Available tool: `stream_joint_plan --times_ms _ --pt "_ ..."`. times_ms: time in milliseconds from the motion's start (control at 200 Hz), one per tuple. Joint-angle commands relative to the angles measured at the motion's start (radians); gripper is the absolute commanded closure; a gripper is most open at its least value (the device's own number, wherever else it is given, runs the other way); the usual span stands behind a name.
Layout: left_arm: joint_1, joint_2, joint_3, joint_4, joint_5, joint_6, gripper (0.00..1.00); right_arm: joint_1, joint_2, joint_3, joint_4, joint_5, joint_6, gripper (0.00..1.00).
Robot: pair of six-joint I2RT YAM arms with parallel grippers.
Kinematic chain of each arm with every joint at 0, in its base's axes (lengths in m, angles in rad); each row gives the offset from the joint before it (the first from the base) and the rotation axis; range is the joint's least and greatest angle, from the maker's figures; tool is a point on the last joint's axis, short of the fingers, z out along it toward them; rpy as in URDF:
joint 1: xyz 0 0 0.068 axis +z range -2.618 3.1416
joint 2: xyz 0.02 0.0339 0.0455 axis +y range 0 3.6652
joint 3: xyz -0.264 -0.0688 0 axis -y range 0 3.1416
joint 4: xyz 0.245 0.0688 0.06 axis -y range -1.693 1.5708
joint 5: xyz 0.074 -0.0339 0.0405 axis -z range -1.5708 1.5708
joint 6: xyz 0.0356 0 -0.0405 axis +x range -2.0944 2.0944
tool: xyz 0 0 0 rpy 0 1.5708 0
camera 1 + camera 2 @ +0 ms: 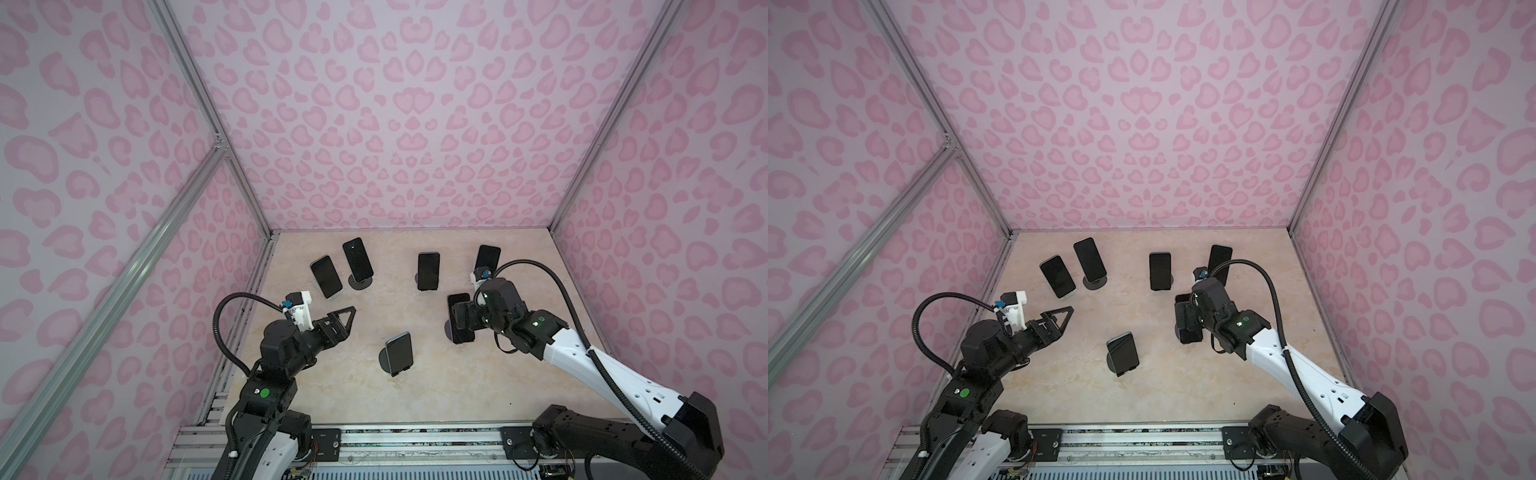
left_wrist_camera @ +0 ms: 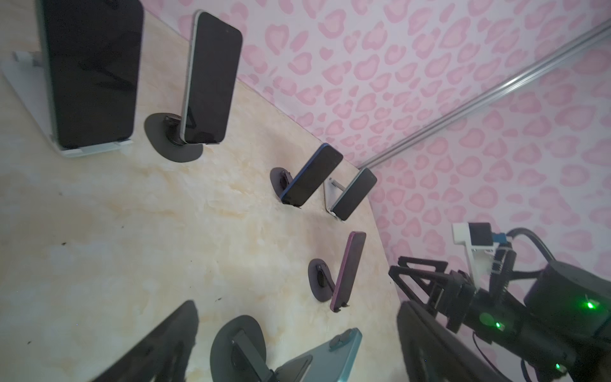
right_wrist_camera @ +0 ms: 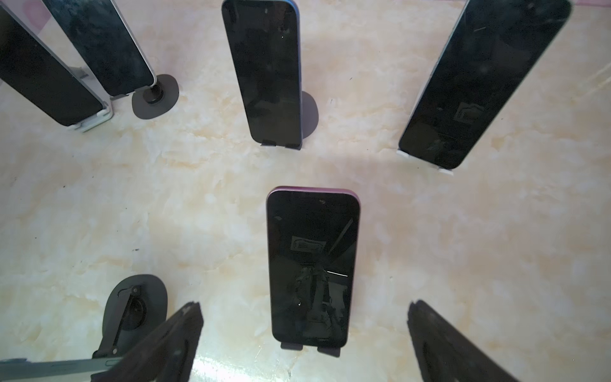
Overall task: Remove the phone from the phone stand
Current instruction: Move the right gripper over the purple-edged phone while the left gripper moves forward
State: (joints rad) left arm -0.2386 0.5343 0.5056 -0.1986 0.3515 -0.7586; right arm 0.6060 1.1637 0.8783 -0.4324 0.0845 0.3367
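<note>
Right wrist view: the purple phone [image 3: 312, 268] stands nearly upright, screen forward, in its dark stand [image 3: 310, 350]. Its lower edge sits behind the stand's two small front lips. The right gripper [image 3: 304, 307] is spread wide, with one dark finger on each side of the phone. Both fingers are clear of the phone and grip nothing.

In both top views this phone is toward the right edge of the table [image 1: 415, 399], roughly midway between the near and far edges. The right arm's wrist covers much of it.

Six stands are on the table, and each carries one phone:
- **Far-left phone** [image 1: 326, 276]: by the far left corner, leaning in a white stand [image 2: 29, 99].
- **Tall phone** [image 1: 357, 258]: just beside the far-left phone, held up on a round dark base [image 1: 359, 282].
- **Blue-edged phone** [image 1: 428, 271]: near the middle of the far edge, on another dark stand.
- **Far-right phone** [image 1: 488, 257]: toward the far right corner, seated in a white holder [image 3: 425, 158] and partly behind the right wrist camera.
- **Teal phone** [image 1: 399, 353]: closer to the near edge, around the table's middle, leaning back on a dark round-based stand [image 1: 384, 359].

The left gripper [image 1: 347, 318] hangs over the table by the left edge and points toward the middle. In the left wrist view its fingers are set far apart and hold nothing.
</note>
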Motion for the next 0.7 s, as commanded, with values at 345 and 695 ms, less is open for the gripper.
stream_joint_plan --times_ms 345,695 --pt "-0.053 0.03 0.006 0.061 0.001 0.037 0.02 -0.002 0.137 0.038 0.055 -0.004 -0.052 0.0" --pt "-0.128 0.075 0.005 0.123 0.047 0.066 0.02 -0.015 0.207 0.082 0.031 -0.012 -0.073 0.0"
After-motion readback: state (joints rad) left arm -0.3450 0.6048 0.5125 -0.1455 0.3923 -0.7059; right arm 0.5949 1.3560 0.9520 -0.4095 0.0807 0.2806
